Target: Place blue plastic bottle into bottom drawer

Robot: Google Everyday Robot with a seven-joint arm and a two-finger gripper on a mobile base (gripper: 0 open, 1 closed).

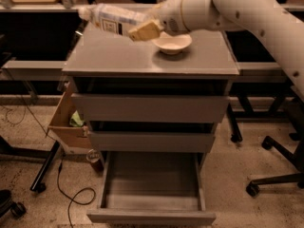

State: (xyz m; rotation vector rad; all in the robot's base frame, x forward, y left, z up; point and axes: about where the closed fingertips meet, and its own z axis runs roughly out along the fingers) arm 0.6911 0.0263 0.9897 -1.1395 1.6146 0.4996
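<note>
A: Where's the blue plastic bottle (111, 19)?
B: Lying sideways, clamped in the end effector (145, 31) above the counter (142, 61), just left of the white bowl (172, 42).
A: Risk?
B: The open bottom drawer (152, 179) sits far below. Gripped near one end, the bottle could slip or clip the counter's edge.

I have one camera, set high in front of the cabinet (118, 56) and looking down and forward at middling range. The gripper (142, 31), clamped on the blue plastic bottle (111, 19), sits upper centre. The open bottom drawer (151, 217) lies well below it, nearest me.
</note>
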